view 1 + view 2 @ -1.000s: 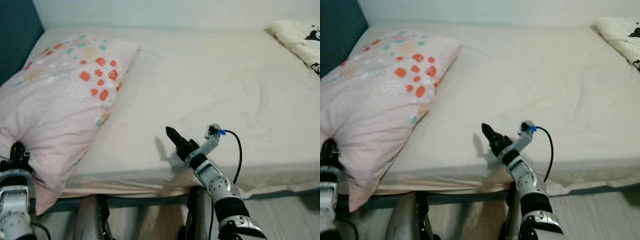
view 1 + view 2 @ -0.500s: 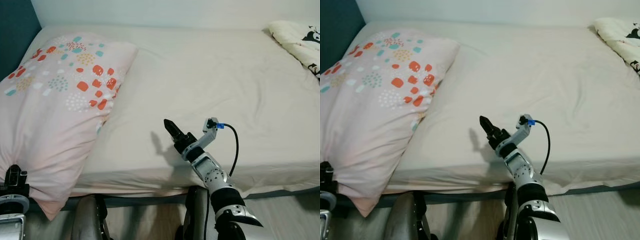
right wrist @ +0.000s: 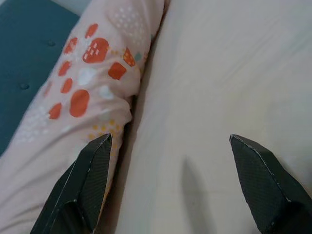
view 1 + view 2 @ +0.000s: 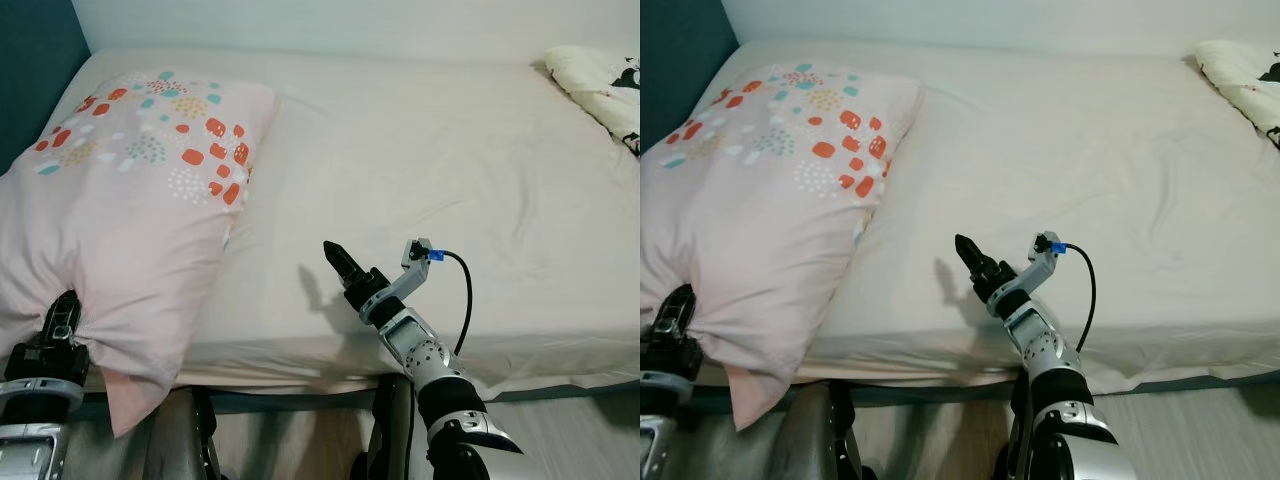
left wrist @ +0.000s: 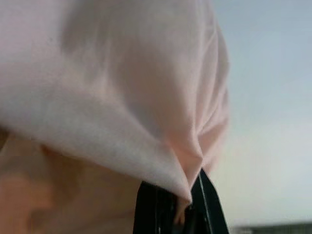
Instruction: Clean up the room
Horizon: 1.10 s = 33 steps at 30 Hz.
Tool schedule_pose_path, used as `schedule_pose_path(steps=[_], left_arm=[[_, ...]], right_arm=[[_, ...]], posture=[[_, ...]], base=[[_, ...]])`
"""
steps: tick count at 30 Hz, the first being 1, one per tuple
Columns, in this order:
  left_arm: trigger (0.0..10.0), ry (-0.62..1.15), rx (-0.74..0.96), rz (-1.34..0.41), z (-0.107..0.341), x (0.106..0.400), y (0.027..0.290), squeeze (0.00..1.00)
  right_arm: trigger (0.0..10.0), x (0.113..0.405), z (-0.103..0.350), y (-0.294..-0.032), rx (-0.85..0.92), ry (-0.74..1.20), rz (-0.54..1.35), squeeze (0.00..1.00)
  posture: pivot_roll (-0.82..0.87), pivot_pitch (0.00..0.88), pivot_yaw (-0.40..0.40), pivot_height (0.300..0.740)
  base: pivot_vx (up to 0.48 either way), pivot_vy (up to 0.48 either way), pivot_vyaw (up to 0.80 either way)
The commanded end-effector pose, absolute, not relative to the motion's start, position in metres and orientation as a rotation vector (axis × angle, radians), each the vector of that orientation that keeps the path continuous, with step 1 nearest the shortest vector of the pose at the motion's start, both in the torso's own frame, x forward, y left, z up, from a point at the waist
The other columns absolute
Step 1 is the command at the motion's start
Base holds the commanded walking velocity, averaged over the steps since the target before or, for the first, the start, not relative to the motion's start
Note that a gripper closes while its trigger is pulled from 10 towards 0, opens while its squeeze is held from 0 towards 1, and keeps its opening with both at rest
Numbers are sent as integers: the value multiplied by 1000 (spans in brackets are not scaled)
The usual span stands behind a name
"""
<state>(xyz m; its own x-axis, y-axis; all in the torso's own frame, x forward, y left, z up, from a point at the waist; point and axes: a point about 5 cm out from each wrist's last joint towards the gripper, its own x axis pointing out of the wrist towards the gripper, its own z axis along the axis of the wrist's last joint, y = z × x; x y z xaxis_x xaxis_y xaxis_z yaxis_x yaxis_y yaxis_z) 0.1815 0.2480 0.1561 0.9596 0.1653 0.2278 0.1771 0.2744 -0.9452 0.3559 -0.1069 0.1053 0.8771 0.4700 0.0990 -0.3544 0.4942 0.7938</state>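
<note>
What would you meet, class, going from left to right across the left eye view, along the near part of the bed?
Left tool pinching the near edge of the pink pillow → bare cream sheet → right tool, open, over the sheet → blue-tipped black cable → sheet running on to the right edge.

A big bed in a cream sheet is taking up most of the frame, white wall running along the top, teal headboard sitting upper left, pale wood floor showing lower right.
</note>
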Motion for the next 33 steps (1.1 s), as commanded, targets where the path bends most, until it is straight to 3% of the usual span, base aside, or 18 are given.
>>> schedule_pose_path(steps=[1, 9, 10, 17, 18, 19, 21, 22, 29, 30, 31, 33], left_arm=[[0, -308, -1359, -69, 154, 176, 236, 0], [0, -119, -1279, -77, 134, 170, 228, 0], [9569, -72, -1228, -52, 128, 173, 227, 0], [10000, -21, -1049, 37, 122, 186, 235, 0], [10000, -39, -995, 37, 127, 191, 239, 839], [10000, -68, -908, 0, 139, 198, 244, 1000], [10000, -77, -872, -22, 145, 200, 245, 1000], [10000, -90, -764, -79, 158, 204, 248, 1000], [10000, -95, -633, -176, 174, 205, 249, 1000], [10000, -71, -509, -280, 182, 203, 244, 1000], [10000, -71, -509, -280, 182, 203, 244, 1000], [10000, 13, -305, -511, 197, 193, 230, 1000]], right_arm=[[10000, 354, 100, -109, 929, 146, 488, 0], [10000, 354, 99, -112, 926, 148, 477, 0], [10000, 354, 99, -112, 925, 150, 473, 0], [10000, 354, 98, -112, 924, 151, 466, 0], [10000, 354, 97, -113, 922, 152, 464, 0], [10000, 353, 96, -113, 921, 154, 460, 0], [10000, 353, 96, -114, 921, 154, 459, 0], [10000, 353, 95, -116, 918, 156, 454, 0], [10000, 353, 94, -117, 914, 159, 448, 0], [10000, 353, 94, -118, 912, 161, 446, 0], [10000, 353, 94, -118, 912, 161, 446, 0], [10000, 352, 92, -118, 901, 172, 445, 0]], posture=[[191, 215, -79, 350], [183, 219, -77, 350], [183, 219, -77, 350], [172, 216, -75, 350], [168, 216, -75, 350], [166, 215, -75, 350], [166, 215, -75, 350], [165, 214, -76, 350], [165, 214, -77, 350], [167, 211, -78, 350], [167, 211, -78, 350], [166, 208, -80, 350]], base=[[0, 0, 0], [0, 0, 0], [0, 0, 0], [0, 0, 0], [0, 0, 0], [0, 0, 0], [0, 0, 0], [0, 0, 0], [0, 0, 0], [0, 0, 0], [0, 0, 0], [0, 0, 0]])
